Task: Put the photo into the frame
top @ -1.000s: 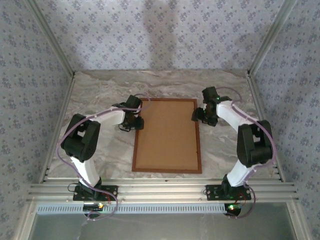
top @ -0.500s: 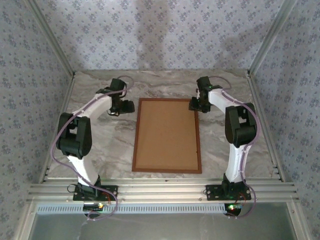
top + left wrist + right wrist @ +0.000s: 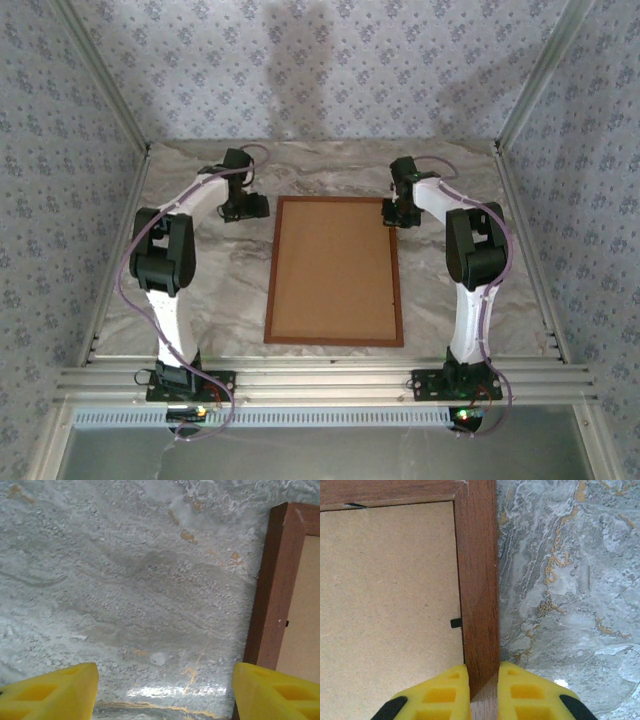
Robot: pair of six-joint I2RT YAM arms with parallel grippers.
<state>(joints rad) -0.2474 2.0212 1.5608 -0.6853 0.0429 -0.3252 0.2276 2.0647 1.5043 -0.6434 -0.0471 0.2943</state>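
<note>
While the left pincer (image 3: 165,692) gapes, the right pincer (image 3: 484,682) pinches the frame (image 3: 477,570).

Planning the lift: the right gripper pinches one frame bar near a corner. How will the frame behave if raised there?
Wooden bars around a board suggest the frame is stiff. Held off-centre by the right gripper, it would likely tilt. The narrow bar may slip.

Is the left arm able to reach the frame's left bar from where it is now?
Probably yes: the left gripper hangs open right beside the frame, only bare table between them.
</note>
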